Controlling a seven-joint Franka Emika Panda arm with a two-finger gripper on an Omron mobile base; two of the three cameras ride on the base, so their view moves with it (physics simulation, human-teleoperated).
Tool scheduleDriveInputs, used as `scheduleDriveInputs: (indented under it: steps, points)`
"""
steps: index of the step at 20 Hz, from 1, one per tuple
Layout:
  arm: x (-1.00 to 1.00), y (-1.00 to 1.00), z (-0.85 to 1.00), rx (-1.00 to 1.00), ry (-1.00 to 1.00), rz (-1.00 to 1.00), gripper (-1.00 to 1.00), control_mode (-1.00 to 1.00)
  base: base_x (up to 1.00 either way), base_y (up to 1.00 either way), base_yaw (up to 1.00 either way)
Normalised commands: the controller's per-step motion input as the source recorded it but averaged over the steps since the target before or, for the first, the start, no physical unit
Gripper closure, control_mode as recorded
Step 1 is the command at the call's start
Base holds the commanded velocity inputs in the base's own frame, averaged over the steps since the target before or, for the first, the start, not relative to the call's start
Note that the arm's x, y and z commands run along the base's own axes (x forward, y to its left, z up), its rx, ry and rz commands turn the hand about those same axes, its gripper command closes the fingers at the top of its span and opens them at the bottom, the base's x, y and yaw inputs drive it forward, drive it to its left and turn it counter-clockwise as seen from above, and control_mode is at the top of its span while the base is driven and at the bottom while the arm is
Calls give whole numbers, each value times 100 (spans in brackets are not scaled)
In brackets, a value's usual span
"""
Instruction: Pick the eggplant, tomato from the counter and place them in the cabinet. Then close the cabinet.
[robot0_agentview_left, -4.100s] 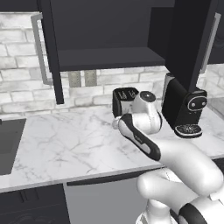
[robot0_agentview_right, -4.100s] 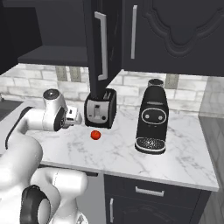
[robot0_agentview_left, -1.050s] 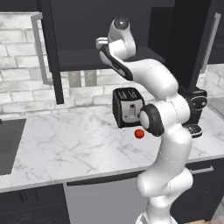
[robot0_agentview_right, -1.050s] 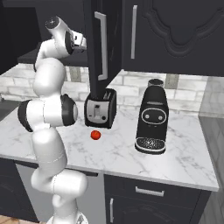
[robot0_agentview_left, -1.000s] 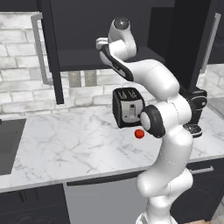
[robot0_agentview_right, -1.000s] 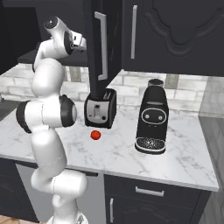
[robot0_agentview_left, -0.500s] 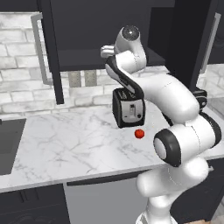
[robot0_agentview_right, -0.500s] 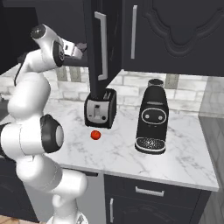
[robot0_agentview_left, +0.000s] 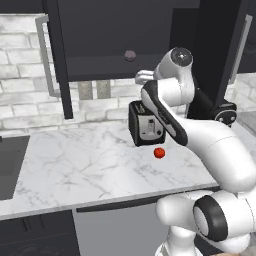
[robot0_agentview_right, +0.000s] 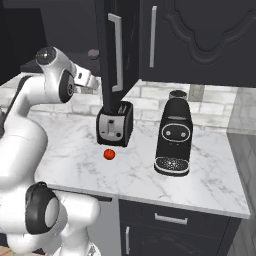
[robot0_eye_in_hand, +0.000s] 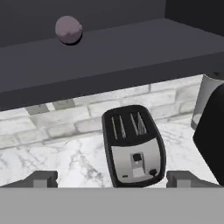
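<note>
Fingers (robot0_eye_in_hand: 43, 178) spread wide and empty at the hand view's bottom corners. Eggplant (robot0_eye_in_hand: 68, 29) lies on the cabinet (robot0_agentview_left: 100, 67) shelf, upper left, well above them. Tomato (robot0_agentview_left: 159, 153) sits on the tabletop (robot0_agentview_left: 85, 165) before the toaster (robot0_eye_in_hand: 133, 146). Since half a second ago the arm has dropped lower, backing from the shelf.

Robot arm (robot0_agentview_left: 215, 145): glossy white rounded segments, dark grey joint rings, round grey caps at the joints.
</note>
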Motion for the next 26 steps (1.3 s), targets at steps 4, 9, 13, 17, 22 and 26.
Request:
scheduleDriveInputs:
  steps: [4, 9, 13, 17, 22, 26]
  points:
    - [-87, -46, -49, 6, 15, 1, -100, -100, 0, 0, 0]
    - [-30, -26, -43, 0, 31, 0, -100, -100, 0, 0, 0]
    - [-6, -30, -48, 0, 28, 0, -100, -100, 0, 0, 0]
    - [0, -5, -51, 0, 21, 0, -100, -100, 0, 0, 0]
    - [0, -1, -50, 0, 7, 3, -100, -100, 0, 0, 0]
    - [0, 0, -54, 0, 0, 5, -100, -100, 0, 0, 0]
